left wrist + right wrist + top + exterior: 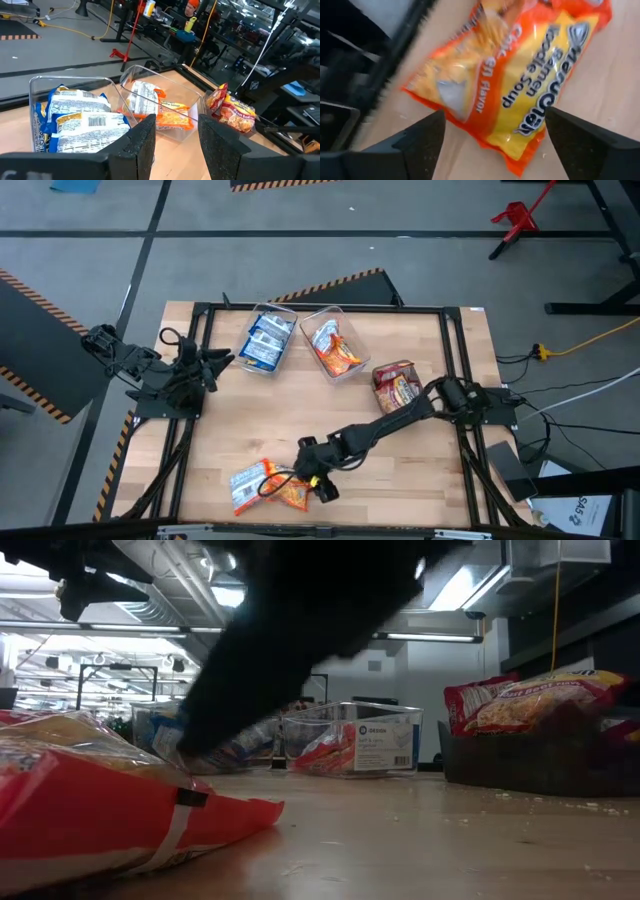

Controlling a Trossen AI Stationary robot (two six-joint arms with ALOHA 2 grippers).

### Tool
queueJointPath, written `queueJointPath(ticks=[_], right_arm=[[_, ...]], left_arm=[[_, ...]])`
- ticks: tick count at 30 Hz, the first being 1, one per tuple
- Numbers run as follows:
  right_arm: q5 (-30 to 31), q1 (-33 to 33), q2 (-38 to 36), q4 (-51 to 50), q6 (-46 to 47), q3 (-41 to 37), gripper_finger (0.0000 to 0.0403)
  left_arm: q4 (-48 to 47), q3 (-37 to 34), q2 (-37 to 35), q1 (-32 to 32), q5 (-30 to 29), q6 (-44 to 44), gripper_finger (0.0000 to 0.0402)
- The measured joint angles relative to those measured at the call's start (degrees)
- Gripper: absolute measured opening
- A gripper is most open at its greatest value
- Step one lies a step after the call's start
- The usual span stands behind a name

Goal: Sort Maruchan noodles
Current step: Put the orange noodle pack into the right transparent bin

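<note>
Since the orange packet (520, 85) is a thin crinkly film bag around a brittle noodle block, I'd expect it to be light, slick on the wood, and easy to crush. Best bet is pinching across the short width near mid-body, or on a sealed end flap, with modest force. A flat top-down pinch may just skate it along the table (420, 470).

Location: the orange packet lies flat near the table's front edge, left of centre, touching or just beside another orange packet (246, 483). Both are unsorted.

Sorted so far, by the look of it:
- blue-and-white packets in the left clear bin (266, 341) near the back edge
- orange ones in the next clear bin (333, 340), just beside it
- red-brown packets (395, 385) in a dark bin toward the right edge

Right arm: stretched from the right edge diagonally across to the front, wrist low. Right gripper (318, 482) sits right over the orange packet's right end. The right wrist view shows both fingers (422, 142) spread wide, straddling the packet with nothing clamped. Can't tell whether the tips touch the table.

Left arm: parked at the left edge, left gripper (218, 361) aimed at the bins, fingers (137, 142) parted with a clear gap and holding nothing.
</note>
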Motion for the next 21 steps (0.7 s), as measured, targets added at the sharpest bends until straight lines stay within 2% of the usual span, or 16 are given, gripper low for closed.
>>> queueJointPath(ticks=[8,11,15,21], right_arm=[[3.82,-0.23,2.97,-1.22,2.01,0.07,0.0332],[5.76,-0.09,3.05,-1.09,2.1,0.07,0.0319],[7.34,-0.08,3.08,-1.31,3.61,0.07,0.0262],[7.93,-0.18,3.08,-2.35,7.5,0.13,0.0135]], left_arm=[[0.01,0.02,-0.02,0.0,0.23,-0.05,0.0141],[0.01,0.0,0.0,0.0,0.23,-0.05,0.0141],[0.01,0.0,-0.01,0.0,0.21,-0.05,0.0141],[0.01,0.01,0.0,-0.01,0.19,0.19,0.0141]])
